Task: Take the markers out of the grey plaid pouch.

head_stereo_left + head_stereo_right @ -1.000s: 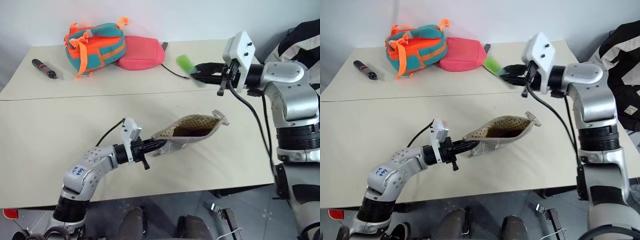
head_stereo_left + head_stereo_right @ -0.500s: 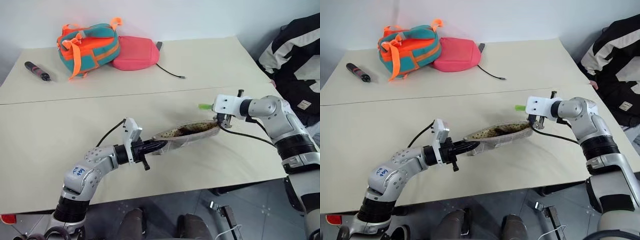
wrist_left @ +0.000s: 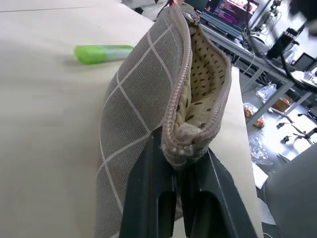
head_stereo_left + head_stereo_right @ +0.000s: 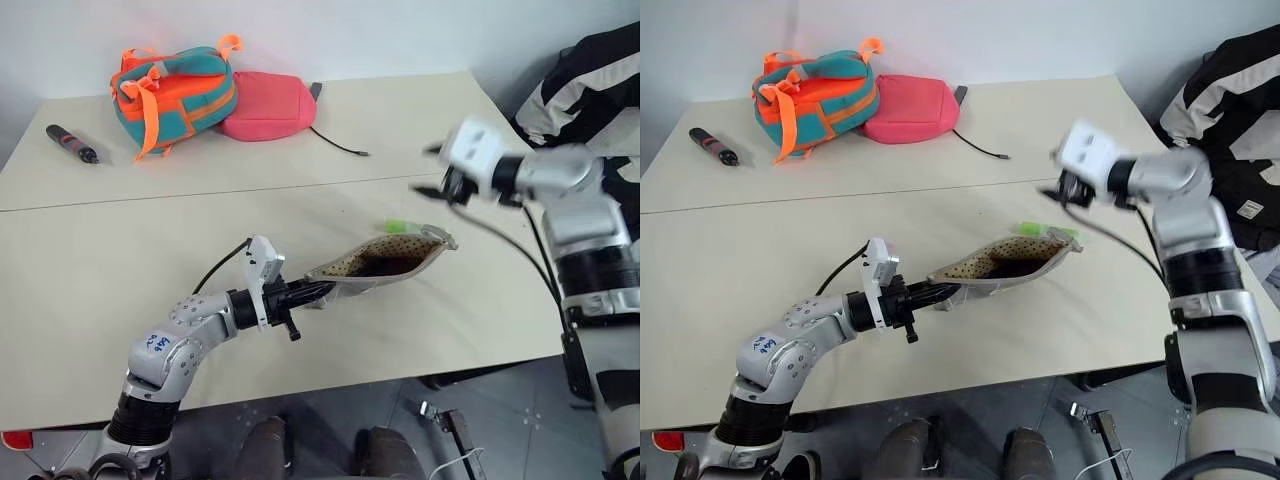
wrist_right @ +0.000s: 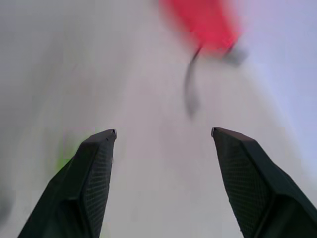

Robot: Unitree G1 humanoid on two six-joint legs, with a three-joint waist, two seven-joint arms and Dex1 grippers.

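Note:
The grey plaid pouch [image 4: 385, 262] hangs just above the table, mouth open, tan dotted lining showing. My left gripper [image 4: 310, 292] is shut on the pouch's [image 3: 143, 99] near end, at the end of the zip. A light green marker [image 4: 402, 226] lies on the table beside the pouch's far corner. It also lies past the pouch as the green marker [image 3: 101, 52] in the left wrist view. My right gripper [image 4: 430, 170] is raised above and behind the pouch, blurred. In its wrist view the right gripper [image 5: 163, 134] is open with nothing between the fingers [image 5: 94, 173].
At the back of the table [image 4: 120, 250] lie a teal-and-orange bag [image 4: 175, 85], a pink pouch [image 4: 268, 105], a black cord [image 4: 340, 145] and a dark pen-like tool [image 4: 72, 142]. A person in striped black-and-white clothing [image 4: 600, 70] is beyond the table's right edge.
The right gripper brought the green marker down beside the pouch, let it go on the table, opened and rose. The left gripper and pouch kept still.

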